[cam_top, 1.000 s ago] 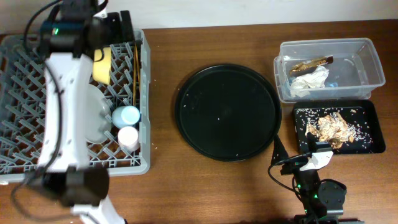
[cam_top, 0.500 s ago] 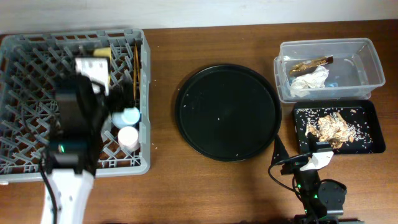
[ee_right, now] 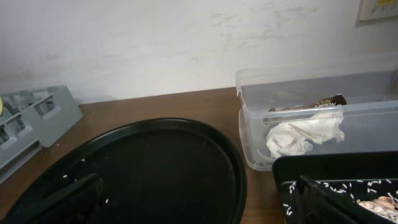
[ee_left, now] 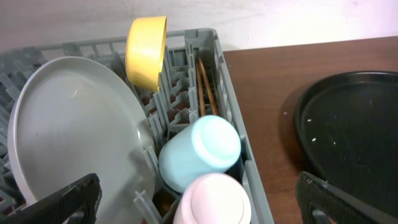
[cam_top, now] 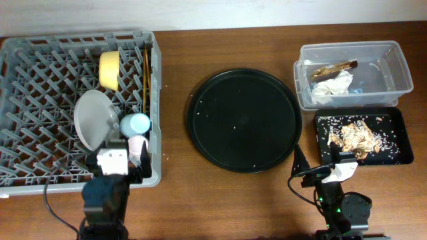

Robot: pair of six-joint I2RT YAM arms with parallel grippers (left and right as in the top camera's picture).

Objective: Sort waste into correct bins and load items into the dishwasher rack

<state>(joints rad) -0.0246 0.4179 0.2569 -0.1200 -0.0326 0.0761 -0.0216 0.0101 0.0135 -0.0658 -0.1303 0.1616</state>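
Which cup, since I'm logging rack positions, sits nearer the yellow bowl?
The blue cup; the pink cup lies beyond it, toward the rack's near corner.

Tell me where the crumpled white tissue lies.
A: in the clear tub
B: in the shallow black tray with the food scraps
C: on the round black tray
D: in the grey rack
A: the tissue lies inside the clear tub, just below the gold-brown wrapper in the overhead view.

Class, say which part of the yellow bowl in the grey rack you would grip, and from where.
Probably its top rim, from above: the round yellow bowl stands on edge among the grey plastic rack's pegs, so only that edge is clear.
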